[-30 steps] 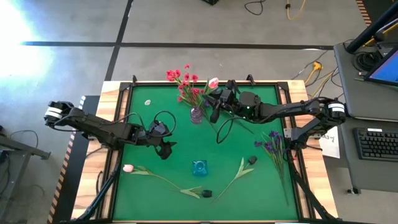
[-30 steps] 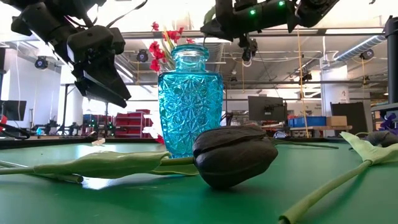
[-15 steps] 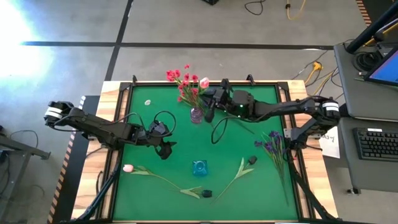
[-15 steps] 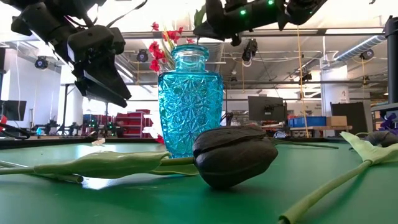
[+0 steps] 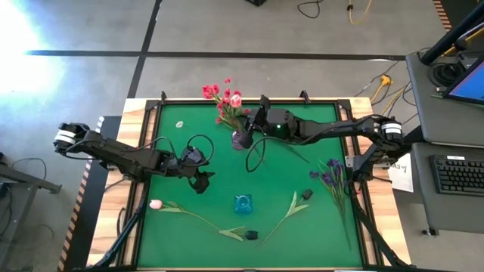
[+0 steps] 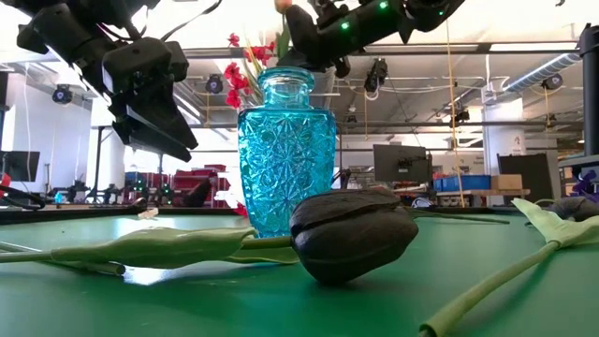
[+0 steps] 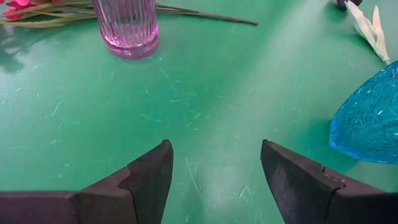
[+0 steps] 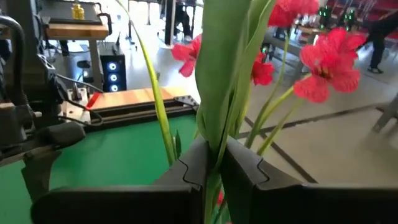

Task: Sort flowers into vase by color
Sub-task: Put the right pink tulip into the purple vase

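High view | vases (image 5: 242, 202): 2 | left hand (image 5: 201, 181) released | right hand (image 5: 250, 127) grasping tulip (image 5: 235, 100)

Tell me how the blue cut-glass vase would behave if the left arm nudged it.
The blue cut-glass vase looks thick-walled, so probably heavy for its size. Tall with a narrow neck, it may tip if pushed high. Its flat base on the green mat should keep it from rolling.

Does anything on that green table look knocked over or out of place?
Nothing looks spilled. Both the blue vase and the pink vase stand upright. Several flowers lie flat on the mat: a pale pink tulip, a dark tulip and purple sprays. The right gripper holds a tulip stem above the pink vase.
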Action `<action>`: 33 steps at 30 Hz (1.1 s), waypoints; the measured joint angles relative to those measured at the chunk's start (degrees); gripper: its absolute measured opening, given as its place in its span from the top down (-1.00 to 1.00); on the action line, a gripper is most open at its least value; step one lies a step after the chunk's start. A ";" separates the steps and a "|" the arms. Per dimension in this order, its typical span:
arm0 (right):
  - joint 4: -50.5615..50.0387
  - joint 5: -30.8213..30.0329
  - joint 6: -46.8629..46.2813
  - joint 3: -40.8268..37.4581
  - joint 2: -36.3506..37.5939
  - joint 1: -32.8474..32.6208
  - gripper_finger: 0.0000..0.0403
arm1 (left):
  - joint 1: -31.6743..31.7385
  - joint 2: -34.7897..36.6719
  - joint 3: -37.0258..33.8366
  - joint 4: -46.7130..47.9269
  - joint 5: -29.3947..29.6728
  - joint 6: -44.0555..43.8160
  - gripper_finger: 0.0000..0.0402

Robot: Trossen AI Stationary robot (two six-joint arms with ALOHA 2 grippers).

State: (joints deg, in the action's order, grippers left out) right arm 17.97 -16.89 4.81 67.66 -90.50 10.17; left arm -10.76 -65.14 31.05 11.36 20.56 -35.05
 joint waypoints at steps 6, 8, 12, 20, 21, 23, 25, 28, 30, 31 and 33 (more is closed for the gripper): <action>-3.20 -3.57 -0.68 0.57 0.64 0.40 0.86 | 0.00 0.00 0.00 0.00 0.02 0.00 -0.15; -3.54 -4.12 -0.60 0.55 0.91 0.41 0.86 | 0.00 0.00 0.00 -0.01 0.02 0.00 -0.15; -4.39 -4.13 -0.98 0.66 1.14 0.43 0.86 | 0.00 0.00 0.00 -0.01 0.02 0.00 -0.15; -7.90 -4.13 -2.85 0.38 0.92 0.88 0.86 | 0.00 0.00 0.00 -0.01 0.02 0.00 -0.15; -7.88 -4.13 -2.87 0.28 0.92 0.88 0.86 | 0.00 0.00 0.00 -0.01 0.04 0.00 -0.15; -7.88 -4.12 -2.87 0.22 0.92 0.88 0.86 | 0.00 0.00 0.00 -0.01 0.03 0.01 -0.15; -7.91 -4.13 -3.14 0.22 0.90 0.88 0.86 | -0.01 0.00 0.00 -0.02 0.03 0.02 -0.15; -7.90 -4.08 -3.44 0.22 0.90 0.88 0.86 | 0.00 0.00 0.00 -0.01 0.03 0.01 -0.15; -7.89 -4.06 -3.73 0.22 0.90 0.88 0.86 | 0.00 0.00 0.00 -0.03 0.03 0.02 -0.15; -7.88 -4.05 -4.09 0.22 0.90 0.88 0.86 | 0.00 0.00 0.00 -0.01 0.04 0.02 -0.15; -7.86 -4.02 -4.80 0.22 0.90 0.90 0.86 | -0.01 0.00 0.00 -0.02 0.04 0.02 -0.15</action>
State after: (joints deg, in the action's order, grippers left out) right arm 10.11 -20.91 0.00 67.88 -89.60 11.07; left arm -10.77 -65.14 31.05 11.34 20.59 -35.03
